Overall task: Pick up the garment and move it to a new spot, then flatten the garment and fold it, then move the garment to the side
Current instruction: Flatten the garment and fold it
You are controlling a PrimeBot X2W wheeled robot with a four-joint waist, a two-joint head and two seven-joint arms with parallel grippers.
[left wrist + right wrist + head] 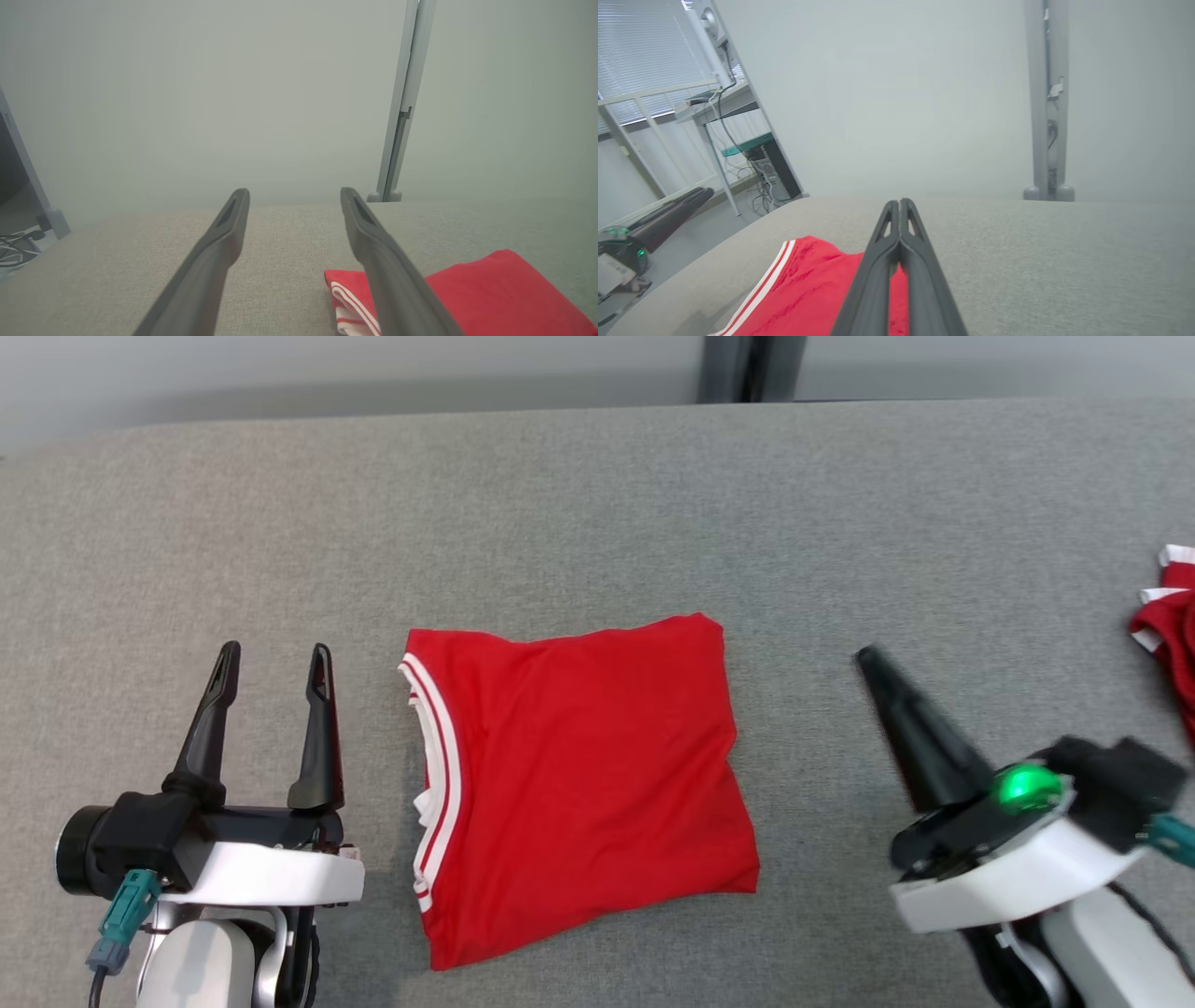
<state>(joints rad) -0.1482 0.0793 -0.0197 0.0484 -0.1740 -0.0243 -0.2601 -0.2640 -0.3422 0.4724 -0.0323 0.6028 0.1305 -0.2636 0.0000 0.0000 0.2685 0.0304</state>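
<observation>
White wrists (271, 879), black long-fingered left hand (274, 653), teal cable plug (126, 915), green light (1022, 786)

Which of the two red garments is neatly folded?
The middle garment, a flat rectangle with its striped trim showing; the garment at the right edge lies bunched.

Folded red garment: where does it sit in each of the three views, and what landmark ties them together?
Head view: folded red garment at the centre of the grey table.
Left wrist view: lower right corner.
Right wrist view: bottom left.
Shared landmark: the upright post at the table's far edge, upper right in both wrist views.
</observation>
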